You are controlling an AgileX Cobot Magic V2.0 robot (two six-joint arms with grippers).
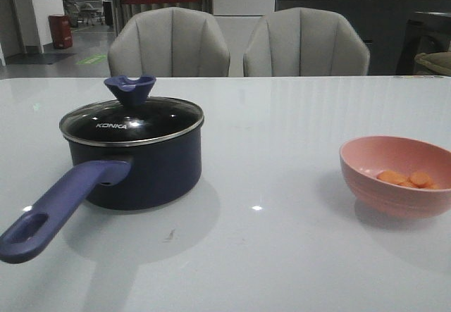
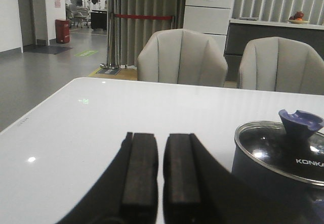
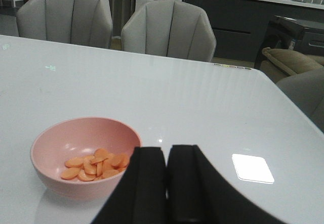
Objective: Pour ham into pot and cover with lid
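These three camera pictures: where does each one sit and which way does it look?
Front view: looks forward over the white table at the lidded dark navy saucepan and pink bowl; no arms show.
Left wrist view: on the left arm, its shut left gripper beside the saucepan.
Right wrist view: on the right arm, its shut right gripper near the bowl.
Both wrist views share the grey chairs.

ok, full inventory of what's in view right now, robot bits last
pot: 1, dark navy with purple-blue handle, left side of table, lid on it
lid: 1, dark glass with metal rim, purple-blue knob, KONKA lettering, sits on the pot
pink bowl: 1, pink, right side of table
ham: several slices, orange-pink, inside the pink bowl
table: 1, white, glossy
chairs: 2, grey, behind the table
left hand: 1, black, near the pot, holding nothing
right hand: 1, black, near the pink bowl, holding nothing
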